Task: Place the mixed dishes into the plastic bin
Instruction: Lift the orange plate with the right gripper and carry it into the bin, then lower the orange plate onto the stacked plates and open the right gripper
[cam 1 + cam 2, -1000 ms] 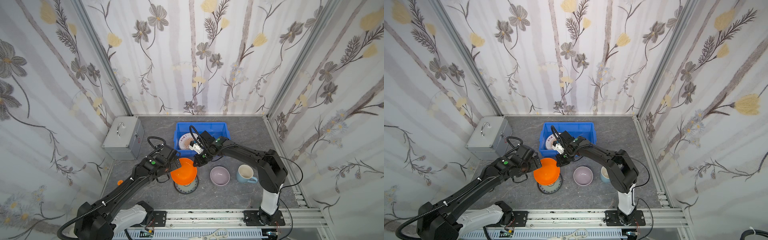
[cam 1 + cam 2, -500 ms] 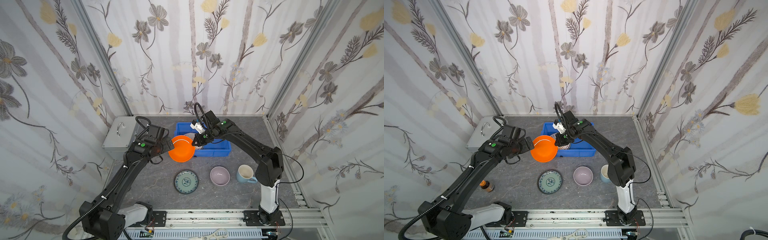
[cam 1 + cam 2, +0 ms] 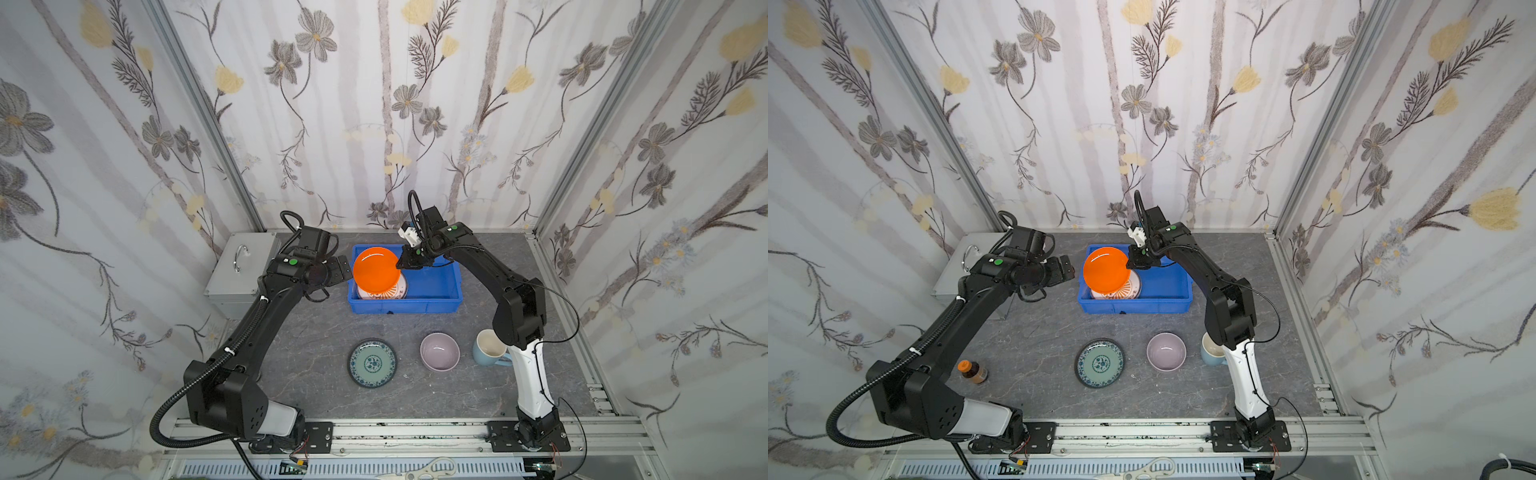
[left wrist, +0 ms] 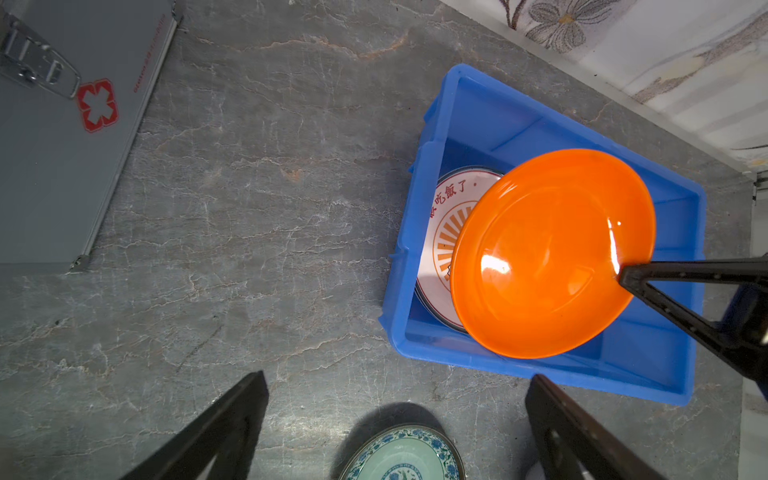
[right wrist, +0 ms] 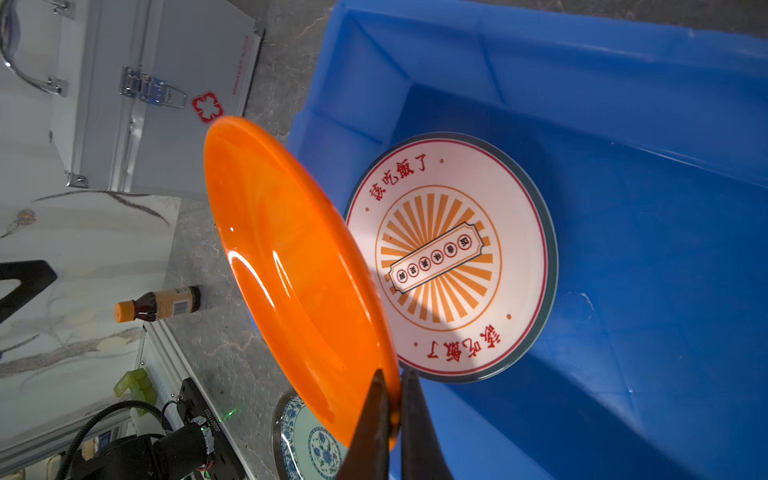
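I'm pinching the orange plate [image 3: 376, 269] in right gripper [image 5: 394, 386], over left end of blue bin [image 3: 415, 306], its right half lying open, left gripper [image 3: 347, 269] gaping empty alongside, brown bottle [image 3: 972, 371] showing in a top view.

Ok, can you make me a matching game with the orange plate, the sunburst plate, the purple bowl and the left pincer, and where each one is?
1 orange plate
2 sunburst plate
3 lilac bowl
4 left pincer

A open, holding nothing
B lying flat in the blue bin
C on the table between the teal plate and the pale-blue mug
D tilted, pinched at its rim by the right pincer

Pairs: 1-D, 2-B, 3-C, 4-A.
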Available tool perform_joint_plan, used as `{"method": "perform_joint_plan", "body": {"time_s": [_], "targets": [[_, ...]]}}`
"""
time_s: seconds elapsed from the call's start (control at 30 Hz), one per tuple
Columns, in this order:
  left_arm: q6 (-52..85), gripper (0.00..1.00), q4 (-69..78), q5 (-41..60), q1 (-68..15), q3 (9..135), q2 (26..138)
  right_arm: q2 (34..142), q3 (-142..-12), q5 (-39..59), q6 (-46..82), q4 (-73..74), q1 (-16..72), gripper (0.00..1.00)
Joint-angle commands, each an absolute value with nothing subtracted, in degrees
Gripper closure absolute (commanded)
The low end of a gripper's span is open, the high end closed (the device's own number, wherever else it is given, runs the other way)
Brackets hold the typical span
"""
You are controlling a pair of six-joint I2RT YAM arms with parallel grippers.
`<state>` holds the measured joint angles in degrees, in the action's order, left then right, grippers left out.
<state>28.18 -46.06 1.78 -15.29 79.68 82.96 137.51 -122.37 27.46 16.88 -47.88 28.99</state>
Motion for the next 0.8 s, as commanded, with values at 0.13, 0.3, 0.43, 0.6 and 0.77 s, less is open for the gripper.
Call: {"method": "perform_joint_plan", "body": {"time_s": [0.13,0.3,0.43,0.6,0.77], "targets": [[25.6,0.00,-45.8,5.3,-14.0,82.9,86.9,141.9,-123.0,27.8,18.4,-43.8,28.4,0.94],[25.1,0.00,-46.2,6.3,-13.5,84.9,89.0,144.1,-123.0,28.1,19.2,-43.0,28.3,0.94],[24.9,0.00,-46.1,6.8,-13.3,85.0,89.7,145.3,-123.0,27.5,19.5,-42.9,28.3,0.94],[24.7,0.00,-46.1,7.2,-13.1,84.5,89.7,146.1,-123.0,27.2,19.5,-42.8,28.1,0.91],[24.7,0.00,-45.9,7.2,-12.9,83.7,89.1,146.8,-123.0,27.2,19.6,-42.8,27.6,0.88]]}}
